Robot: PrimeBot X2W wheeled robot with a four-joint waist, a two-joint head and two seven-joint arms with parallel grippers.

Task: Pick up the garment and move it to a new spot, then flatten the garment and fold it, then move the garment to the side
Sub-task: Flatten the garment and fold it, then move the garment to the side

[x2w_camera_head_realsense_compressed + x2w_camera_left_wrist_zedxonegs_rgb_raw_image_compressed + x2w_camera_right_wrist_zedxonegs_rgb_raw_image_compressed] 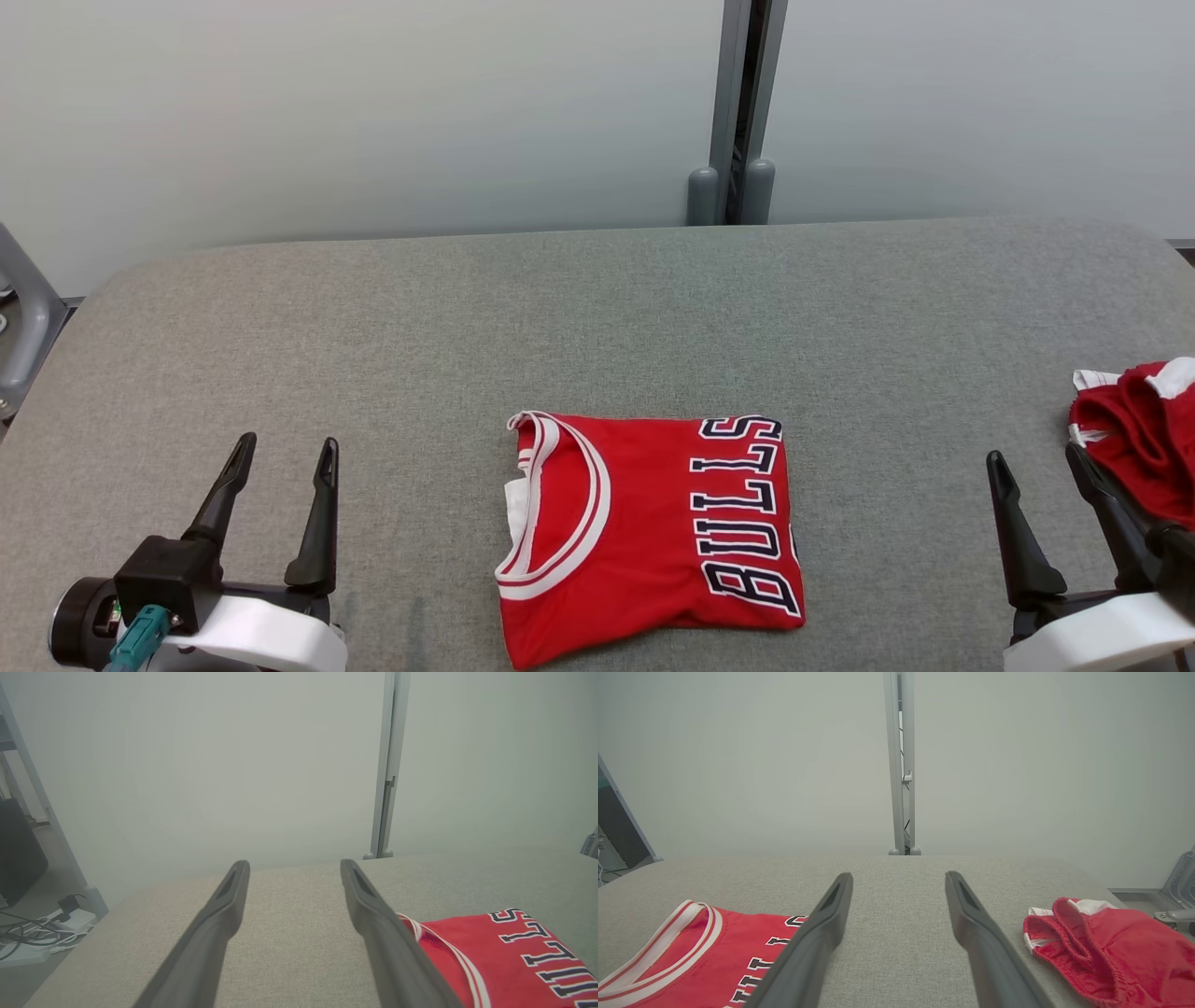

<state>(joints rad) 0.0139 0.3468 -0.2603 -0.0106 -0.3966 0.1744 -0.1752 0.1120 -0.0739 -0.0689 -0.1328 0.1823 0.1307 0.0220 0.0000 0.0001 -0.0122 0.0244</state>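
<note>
A red jersey garment (649, 532) with white trim and dark "BULLS" lettering lies folded into a rectangle near the front middle of the grey table (597, 317). It shows at the lower right in the left wrist view (504, 956) and at the lower left in the right wrist view (714, 952). My left gripper (285, 457) stands open at the lower left, apart from the garment, with nothing between its fingers. My right gripper (1036, 467) stands open at the lower right, also empty, between the jersey and a crumpled red piece.
A crumpled red cloth with an elastic waistband and white trim (1139, 434) lies at the table's right edge, just right of my right gripper (1106, 952). A grey post (738, 112) stands behind the table against a pale wall. Cables (32, 938) lie on the floor at the left.
</note>
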